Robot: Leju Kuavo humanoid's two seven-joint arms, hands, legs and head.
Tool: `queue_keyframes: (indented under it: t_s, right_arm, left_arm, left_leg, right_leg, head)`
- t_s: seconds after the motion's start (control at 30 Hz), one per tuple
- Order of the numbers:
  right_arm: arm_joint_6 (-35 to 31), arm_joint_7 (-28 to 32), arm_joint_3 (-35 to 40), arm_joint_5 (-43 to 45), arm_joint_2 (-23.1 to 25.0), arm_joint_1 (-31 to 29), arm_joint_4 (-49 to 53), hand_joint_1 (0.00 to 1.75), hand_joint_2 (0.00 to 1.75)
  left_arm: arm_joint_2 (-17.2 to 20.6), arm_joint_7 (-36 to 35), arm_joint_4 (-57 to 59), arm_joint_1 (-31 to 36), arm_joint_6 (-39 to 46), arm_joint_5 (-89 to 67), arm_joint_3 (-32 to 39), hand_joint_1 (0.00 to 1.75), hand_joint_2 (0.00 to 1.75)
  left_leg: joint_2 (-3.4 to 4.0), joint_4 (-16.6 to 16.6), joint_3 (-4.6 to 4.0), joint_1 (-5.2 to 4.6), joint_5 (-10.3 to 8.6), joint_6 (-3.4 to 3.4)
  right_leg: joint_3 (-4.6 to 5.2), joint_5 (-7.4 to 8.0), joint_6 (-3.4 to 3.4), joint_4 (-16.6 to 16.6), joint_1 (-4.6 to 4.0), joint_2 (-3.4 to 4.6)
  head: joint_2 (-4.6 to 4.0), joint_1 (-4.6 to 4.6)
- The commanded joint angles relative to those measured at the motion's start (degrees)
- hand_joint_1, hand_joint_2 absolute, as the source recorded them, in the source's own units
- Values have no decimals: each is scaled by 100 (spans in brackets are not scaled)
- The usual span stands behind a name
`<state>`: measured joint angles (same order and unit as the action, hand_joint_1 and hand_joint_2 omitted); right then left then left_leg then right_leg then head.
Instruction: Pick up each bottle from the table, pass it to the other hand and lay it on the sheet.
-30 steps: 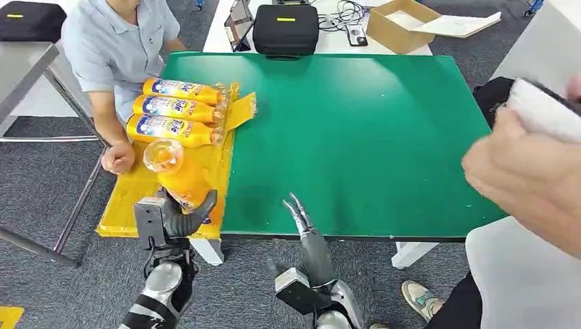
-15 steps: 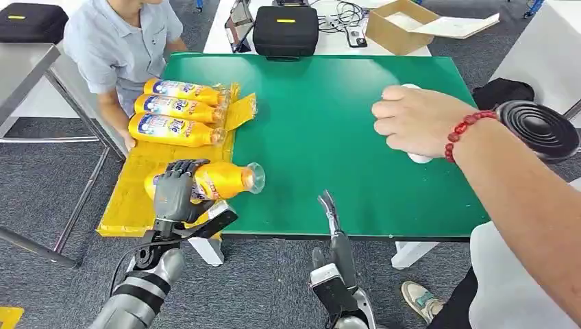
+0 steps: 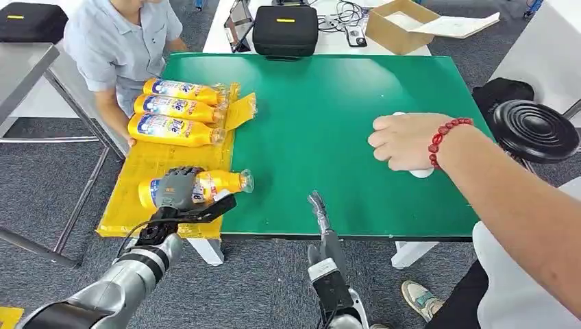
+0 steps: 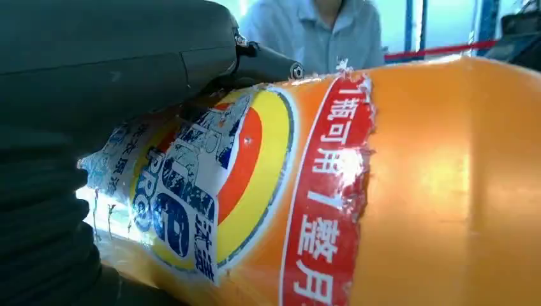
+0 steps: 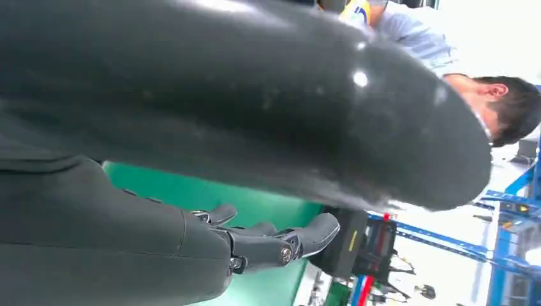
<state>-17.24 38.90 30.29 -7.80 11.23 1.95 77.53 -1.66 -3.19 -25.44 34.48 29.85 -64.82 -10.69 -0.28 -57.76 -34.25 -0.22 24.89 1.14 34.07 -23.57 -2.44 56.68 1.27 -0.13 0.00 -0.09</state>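
A green table (image 3: 329,130) stands on grey carpet (image 3: 34,205), with a yellow sheet (image 3: 147,175) at its left. The left hand (image 3: 176,188) holds an orange bottle (image 3: 216,184) lying on the sheet. The right hand (image 3: 318,209) is empty, fingers straight, at the near edge.

Black case (image 3: 286,29) — cardboard box (image 3: 401,26)

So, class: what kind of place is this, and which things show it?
Probably a lab or workshop used for robot trials: a green table, a black equipment case with cables behind it, and a cardboard box.
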Motion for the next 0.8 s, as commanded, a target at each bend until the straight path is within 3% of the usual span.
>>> queue_keyframes:
  t_s: [0.03, 0.07, 0.1, 0.13, 0.3, 0.6, 0.8]
  right_arm:
    - [33, -53, -21, 129, -15, -238, -416, 0, 0]
    - [31, -53, -27, 112, -26, -257, -472, 0, 0]
    - [35, -54, -36, 113, -28, -265, -493, 0, 0]
    - [44, -52, -64, 117, -29, -277, -520, 0, 0]
    - [103, -18, -181, 27, -17, -266, -549, 0, 0]
    - [225, 49, -189, -27, -47, -264, -653, 0, 0]
    - [212, 102, -206, -10, -28, -213, -686, 0, 0]
  left_arm:
    - [61, -89, 925, 197, -550, 24, 213, 175, 175]
    - [32, 6, 911, 176, -671, 21, 193, 168, 175]
    - [12, 67, 913, 174, -815, 58, 212, 17, 175]
    - [-36, 288, 865, 155, -1013, 146, 245, 0, 175]
    - [-282, 1654, 267, -124, -2171, 1239, 617, 0, 175]
    - [-189, 2559, -587, -491, -3470, 2489, 588, 0, 175]
    - [-190, 2696, -1022, -703, -3140, 3225, 666, 0, 175]
  left_leg:
    - [18, 10, 30, 6, 2, -9]
    - [26, 10, 39, 9, 3, -12]
    - [27, 10, 44, 7, 4, -11]
    - [20, 12, 48, 4, 2, -9]
    - [17, 17, 65, 7, 0, -12]
    - [-7, 15, 74, 10, -2, -11]
    - [0, 19, 75, 8, -1, -17]
  right_leg:
    - [-25, 5, 12, -9, -7, 18]
    - [-30, 7, 16, -11, -12, 25]
    - [-32, 6, 15, -10, -11, 23]
    - [-35, 5, 12, -9, -10, 16]
    - [-52, 5, 12, -17, -13, 12]
    - [-79, 3, 14, -21, -10, 1]
    - [-76, 4, 21, -22, -8, 6]
  head:
    - [0, -2]
    - [0, -2]
    - [0, -2]
    - [0, 0]
    - [0, -2]
    - [0, -2]
    - [0, 0]
